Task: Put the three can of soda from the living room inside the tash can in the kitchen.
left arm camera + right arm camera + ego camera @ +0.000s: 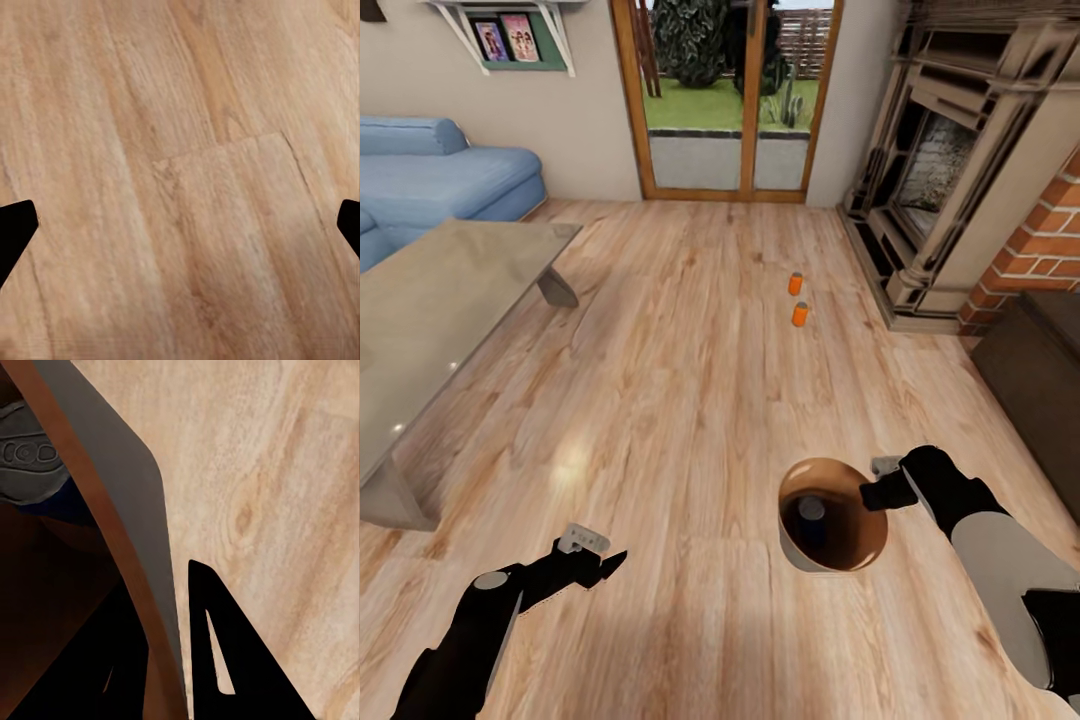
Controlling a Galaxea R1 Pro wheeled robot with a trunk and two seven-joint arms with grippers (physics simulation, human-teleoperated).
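The head view looks down over a light wood plank floor in the living room. At about five o'clock from the picture's centre stands the small round tapered trash can, light grey outside and coppery brown inside, upright on the floor. Inside it lies a blue drink can with a grey metal top. The black right gripper is at the bin's three o'clock rim, its fingers closed onto the wall.

The right wrist view gives what the head view cannot: one black finger lies on the grey outside of the bin wall and the other on the brown inside, so the jaws are clamped on the rim. The same view shows the blue can's grey top deep inside the bin.

Two bright orange drink cans stand on the floor at about one o'clock, well apart from the bin: the farther orange can and the nearer orange can, just beside each other, in front of the dark fireplace with brick flanks.

The black left gripper hangs over bare floor at seven o'clock. The left wrist view shows its fingertips at opposite edges of the picture, spread wide apart with only floor planks between them.

At nine o'clock is the glass-topped coffee table, at ten o'clock the blue sofa, and at twelve o'clock the wood-framed glazed doors.
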